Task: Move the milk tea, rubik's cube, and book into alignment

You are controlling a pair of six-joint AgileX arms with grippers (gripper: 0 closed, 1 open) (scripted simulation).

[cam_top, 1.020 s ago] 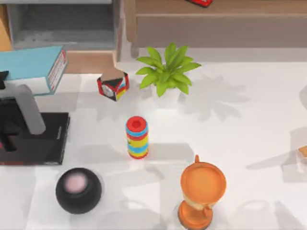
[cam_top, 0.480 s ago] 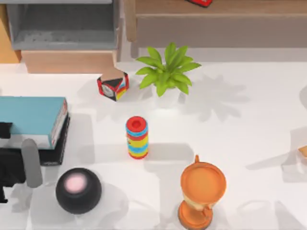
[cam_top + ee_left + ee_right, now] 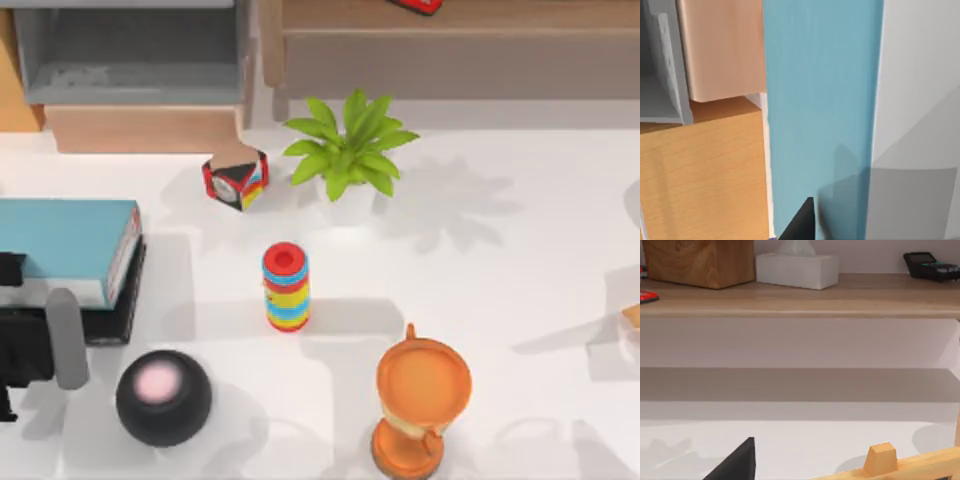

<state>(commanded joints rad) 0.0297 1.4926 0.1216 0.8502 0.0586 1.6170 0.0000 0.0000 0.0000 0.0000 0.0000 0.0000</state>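
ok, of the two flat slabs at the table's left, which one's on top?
The teal-blue book with white page edges. It lies on the thin black slab, whose edge peeks out beneath its right side. The left end effector is at the book's near edge.

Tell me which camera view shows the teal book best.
The top view: the book lies at the table's left, partly out of view, teal cover up, page edges showing, resting on a thin black slab. The left wrist view gives just a close strip of its teal cover. The right wrist view looks toward a shelf instead.
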